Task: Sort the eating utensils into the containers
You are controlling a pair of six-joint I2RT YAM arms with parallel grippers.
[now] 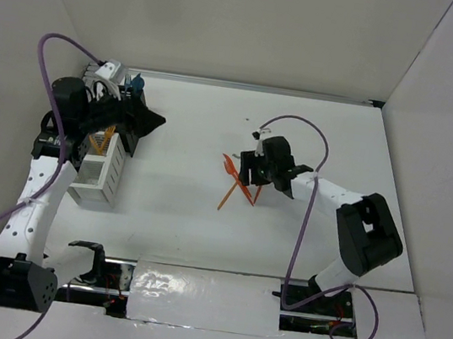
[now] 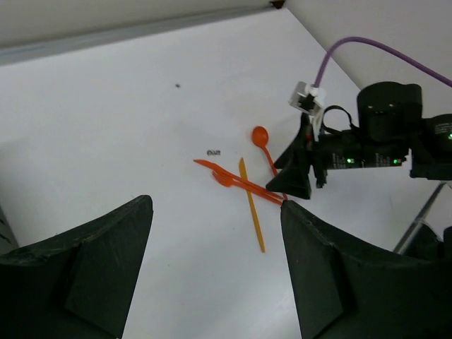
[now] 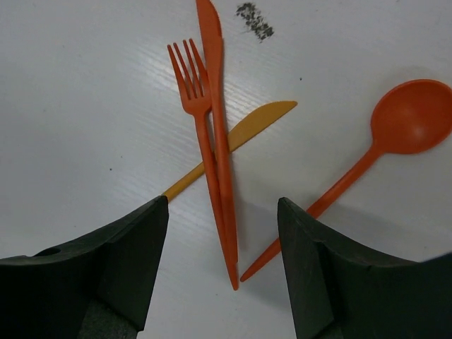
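Note:
Four utensils lie crossed mid-table (image 1: 237,186): an orange-red fork (image 3: 192,92), an orange-red knife (image 3: 214,85), a yellow-orange knife (image 3: 251,126) under them, and an orange-red spoon (image 3: 409,116) to the right. My right gripper (image 3: 222,205) is open, low over the table, its fingers either side of the fork and knife handles; the spoon's handle tip lies just inside the right finger. My left gripper (image 2: 215,206) is open and holds nothing. It hovers by the row of containers (image 1: 98,174) at the left (image 1: 149,128). One white container holds an orange utensil (image 1: 101,141).
A teal-blue piece (image 1: 137,83) sticks up at the far end of the container row. A small dark mark (image 3: 254,20) is on the table past the utensils. White walls enclose the table. The arm bases and a shiny strip (image 1: 190,296) run along the near edge.

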